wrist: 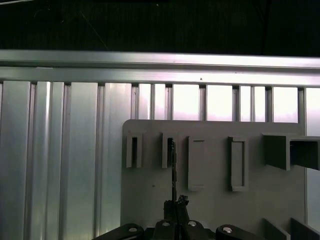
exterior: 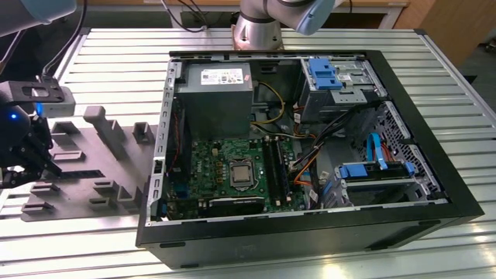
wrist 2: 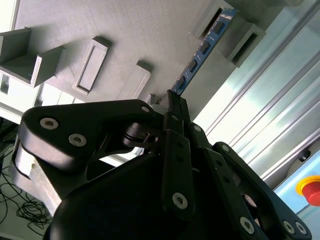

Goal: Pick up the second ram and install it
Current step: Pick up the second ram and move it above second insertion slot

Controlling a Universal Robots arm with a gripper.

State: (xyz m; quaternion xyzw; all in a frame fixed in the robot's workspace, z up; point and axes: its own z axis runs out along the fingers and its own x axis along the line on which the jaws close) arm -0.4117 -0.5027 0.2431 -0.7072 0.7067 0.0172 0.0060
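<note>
My gripper (exterior: 27, 168) hangs over the grey moulded tray (exterior: 116, 174) at the exterior view's left, outside the computer case. In the second wrist view its fingers (wrist 2: 176, 112) are pressed together on the near end of the second ram (wrist 2: 200, 52), a long narrow stick with small chips. The stick's far end lies between two raised blocks of the tray (wrist 2: 125, 35). The first wrist view shows the ram (wrist: 173, 170) edge-on as a thin dark line running from the gripper (wrist: 176, 202) into a slotted block. The green board (exterior: 225, 157) with its long black slots (exterior: 276, 168) lies inside the case.
The open black computer case (exterior: 310, 232) stands on the ribbed metal table (exterior: 116, 58), with a grey power supply (exterior: 217, 99), blue drive brackets (exterior: 322, 72) and loose cables inside. A red button (wrist 2: 310, 189) is off the table's edge.
</note>
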